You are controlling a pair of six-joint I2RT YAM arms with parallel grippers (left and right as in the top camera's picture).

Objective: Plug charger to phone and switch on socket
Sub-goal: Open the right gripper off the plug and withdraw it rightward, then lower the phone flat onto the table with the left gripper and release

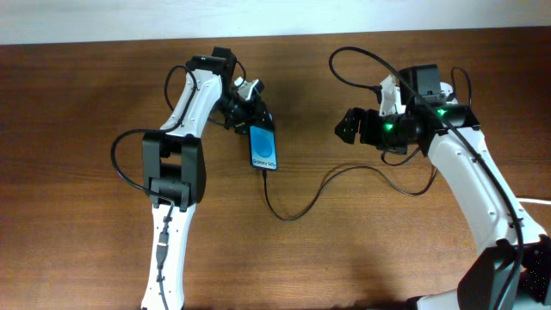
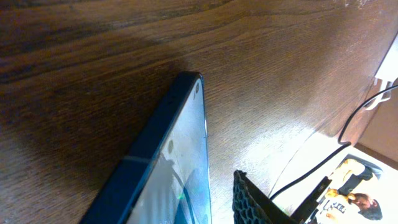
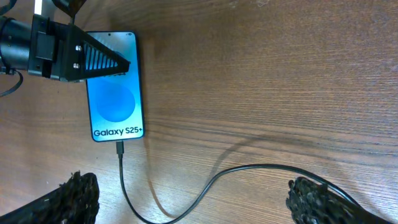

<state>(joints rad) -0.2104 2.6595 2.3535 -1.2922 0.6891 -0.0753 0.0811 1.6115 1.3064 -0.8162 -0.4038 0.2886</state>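
The phone (image 1: 263,148) lies flat on the wooden table with its blue screen lit; it also shows in the right wrist view (image 3: 115,106) and edge-on in the left wrist view (image 2: 168,174). The charger (image 1: 297,209), a thin black cable, curves from under my right arm to the phone's lower edge, where its small plug (image 3: 120,148) sits in the port. My left gripper (image 1: 249,112) is open at the phone's top end, with one finger over the screen (image 3: 102,59). My right gripper (image 1: 347,127) is open and empty, to the right of the phone. The socket is out of view.
A bit of thick white cord (image 1: 538,202) shows at the table's right edge. The charger cable (image 3: 211,180) runs across the wood between my right fingers. A light strip and a printed picture (image 2: 354,186) lie past the phone in the left wrist view.
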